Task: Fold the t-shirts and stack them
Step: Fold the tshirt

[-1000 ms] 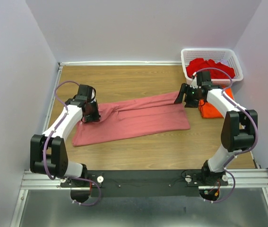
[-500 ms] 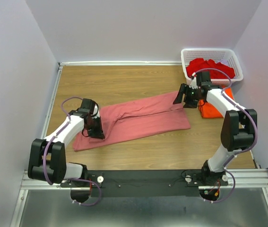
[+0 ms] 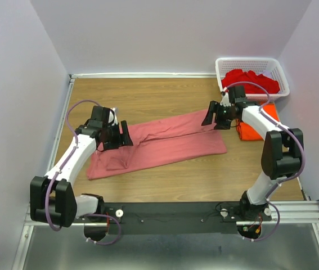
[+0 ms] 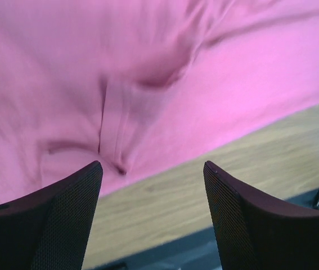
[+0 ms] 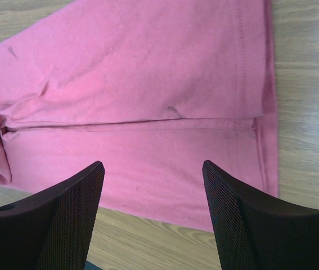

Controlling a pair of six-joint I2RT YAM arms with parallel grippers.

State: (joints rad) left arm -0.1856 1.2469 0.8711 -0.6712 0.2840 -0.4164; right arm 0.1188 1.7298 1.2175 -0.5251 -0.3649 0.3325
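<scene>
While the pink tee [image 3: 165, 140] lies as a long, creased strip across the middle of the table [image 3: 148, 95], its left end sits under the left pincer [image 3: 124, 136], whose jaws stand spread and grasp nothing, just above the wrinkled cloth. Over the tee's right end hangs the right pincer [image 3: 209, 115], likewise spread and empty, with a stitched hem below it. Right of that end an orange tee [image 3: 253, 132] lies on the table, near the white basket [image 3: 280, 70] in the far right corner, which holds red tees [image 3: 252, 79].
</scene>
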